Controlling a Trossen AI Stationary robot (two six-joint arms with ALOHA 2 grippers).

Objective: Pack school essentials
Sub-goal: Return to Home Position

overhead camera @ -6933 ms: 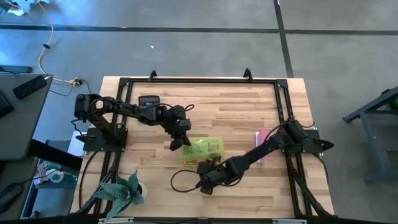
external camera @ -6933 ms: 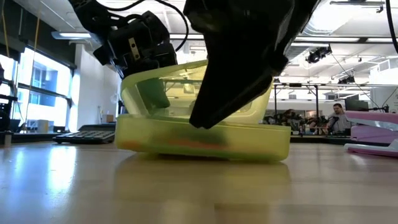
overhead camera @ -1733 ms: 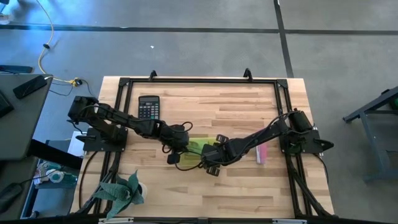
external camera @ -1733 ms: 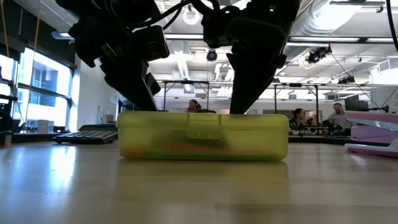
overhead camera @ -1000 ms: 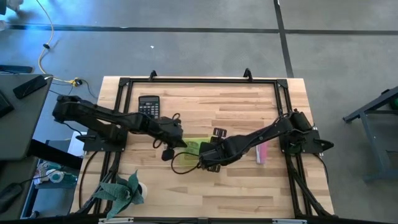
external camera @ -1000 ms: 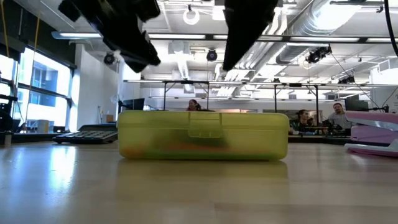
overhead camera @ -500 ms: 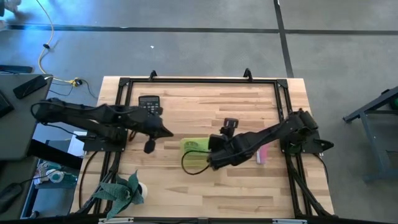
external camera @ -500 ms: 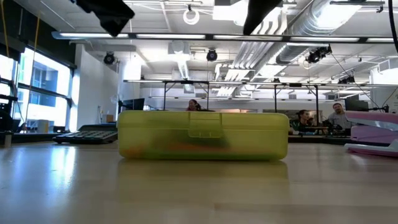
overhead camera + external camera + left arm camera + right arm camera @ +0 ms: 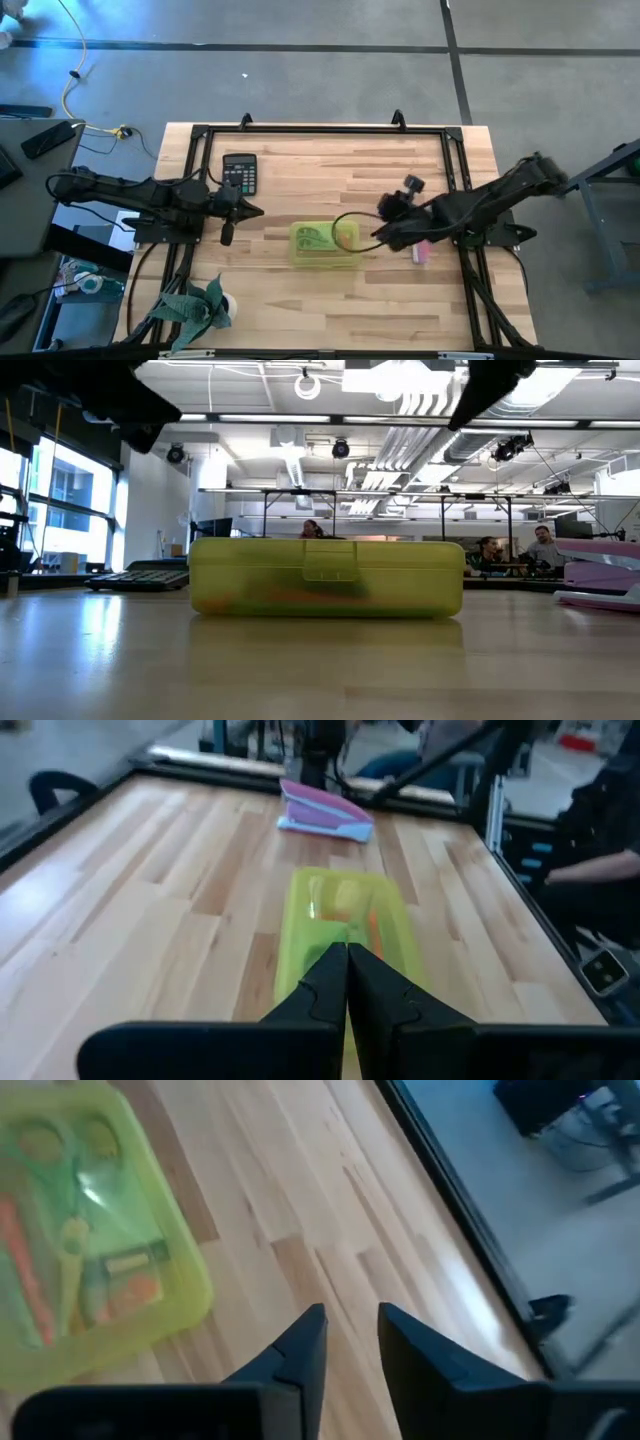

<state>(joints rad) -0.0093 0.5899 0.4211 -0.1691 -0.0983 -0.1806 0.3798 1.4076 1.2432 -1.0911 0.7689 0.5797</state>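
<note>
Now the translucent yellow-green plastic case point(image 9: 325, 247) lies shut between the 2 grippers, touching neither. The left gripper point(image 9: 226, 236) hangs with fingers point(image 9: 322, 992) pressed together, the right gripper point(image 9: 383, 236) with fingers point(image 9: 300, 1348) slightly parted. Through the lid point(image 9: 120, 1200) beside the right gripper show green-handled scissors point(image 9: 62, 1185) and an orange pen point(image 9: 22, 1265).
</note>
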